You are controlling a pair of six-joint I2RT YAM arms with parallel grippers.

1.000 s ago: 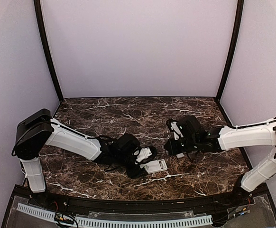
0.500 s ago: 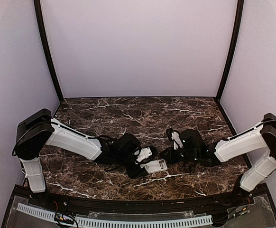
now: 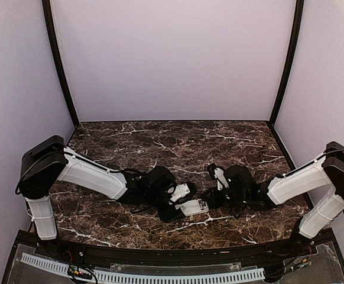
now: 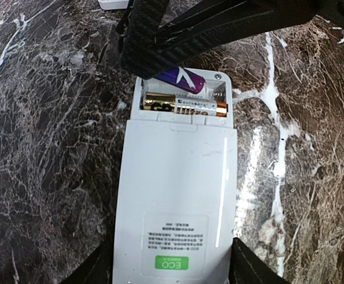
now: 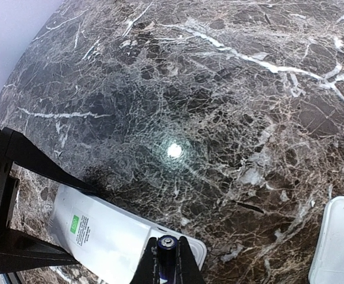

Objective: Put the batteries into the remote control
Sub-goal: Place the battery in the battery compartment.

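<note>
The remote control [image 4: 175, 189] lies back side up on the marble, its battery bay open at the far end. My left gripper [image 4: 172, 269] is part open around its near end, a dark finger [image 4: 252, 269] at each long side. One gold battery [image 4: 184, 105] lies in the bay. A purple battery [image 4: 181, 80] sits tilted over the bay's far slot, with my right gripper [image 5: 168, 245] shut on it. In the right wrist view that battery [image 5: 168, 251] points end-on above the remote's [image 5: 101, 234] corner. In the top view both grippers meet at the remote [image 3: 194, 206].
A flat white piece [image 5: 337, 242] lies on the marble to the right of the right gripper. The table's dark front rail [image 3: 160, 254] runs close in front of the remote. Purple walls enclose the table on three sides.
The right arm has swung left and lowered, bringing the purple battery to the remote's open bay. The left arm and remote have stayed still.
</note>
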